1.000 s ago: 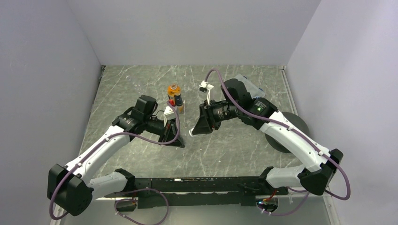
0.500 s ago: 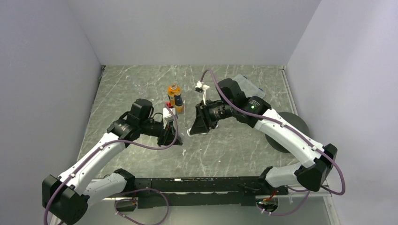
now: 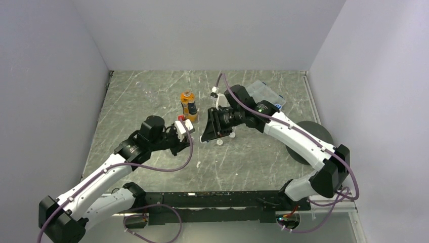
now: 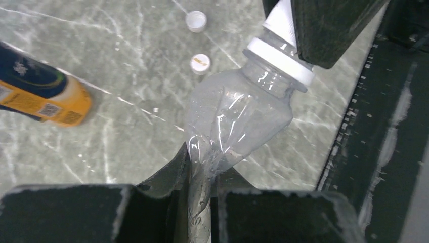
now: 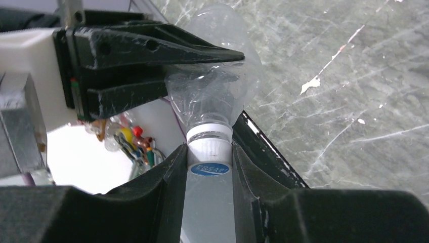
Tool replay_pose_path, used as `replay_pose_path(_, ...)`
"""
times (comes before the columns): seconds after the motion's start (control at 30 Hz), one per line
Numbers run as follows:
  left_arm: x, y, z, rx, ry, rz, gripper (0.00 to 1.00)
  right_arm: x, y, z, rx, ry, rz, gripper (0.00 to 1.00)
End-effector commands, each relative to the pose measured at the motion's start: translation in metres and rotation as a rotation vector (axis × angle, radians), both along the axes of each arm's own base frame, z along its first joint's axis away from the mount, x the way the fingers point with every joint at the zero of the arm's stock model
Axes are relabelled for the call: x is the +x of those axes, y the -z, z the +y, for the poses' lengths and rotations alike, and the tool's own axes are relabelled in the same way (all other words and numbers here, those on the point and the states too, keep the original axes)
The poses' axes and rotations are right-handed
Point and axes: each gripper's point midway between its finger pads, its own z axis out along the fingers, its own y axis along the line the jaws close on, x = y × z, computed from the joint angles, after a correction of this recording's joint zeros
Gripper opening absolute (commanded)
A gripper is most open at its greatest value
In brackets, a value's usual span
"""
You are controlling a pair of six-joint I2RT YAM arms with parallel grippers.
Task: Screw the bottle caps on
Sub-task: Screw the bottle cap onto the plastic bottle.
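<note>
The left gripper (image 3: 189,139) and the right gripper (image 3: 204,137) were seen facing each other, nearly tip to tip, over the middle of the marbled table (image 3: 253,162). The orange bottle (image 3: 188,105) was seen standing upright just behind them. A white cap (image 3: 220,142) was seen lying beside the right gripper.

At table centre one bottle (image 4: 238,116) sits between the left gripper (image 4: 200,174), at its 9 o'clock, and the right gripper (image 5: 209,164), at its 3 o'clock, where its cap (image 5: 209,148) sits. A second bottle (image 3: 188,105) stands at 12 o'clock. A box (image 3: 265,92) lies at 1 o'clock, a disc (image 3: 322,132) at 3 o'clock.
</note>
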Motion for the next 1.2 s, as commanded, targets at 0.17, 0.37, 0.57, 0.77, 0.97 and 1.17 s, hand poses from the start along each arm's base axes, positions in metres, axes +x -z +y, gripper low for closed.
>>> replay_pose_path(0.17, 0.052, -0.126, -0.027, -0.361, -0.179, -0.416, 0.0, 0.004, 0.002, 0.025, 0.027, 0.172, 0.231, 0.15)
replay_pose_path(0.37, 0.047, -0.118, -0.034, -0.387, -0.178, -0.395, 0.0, 0.025, -0.005, 0.027, 0.072, 0.283, 0.231, 0.15)
replay_pose_path(0.57, 0.05, -0.112, -0.037, -0.392, -0.202, -0.391, 0.0, 0.034, -0.005, 0.028, 0.08, 0.351, 0.243, 0.18)
replay_pose_path(0.77, 0.054, -0.098, -0.04, -0.409, -0.231, -0.355, 0.0, 0.038, -0.009, 0.024, 0.063, 0.373, 0.218, 0.29)
replay_pose_path(0.97, 0.052, -0.071, -0.038, -0.405, -0.263, -0.27, 0.0, 0.045, -0.025, 0.006, 0.027, 0.412, 0.105, 0.56)
replay_pose_path(1.17, 0.046, -0.053, -0.038, -0.405, -0.268, -0.208, 0.0, 0.049, -0.046, -0.018, 0.015, 0.466, -0.024, 0.75)
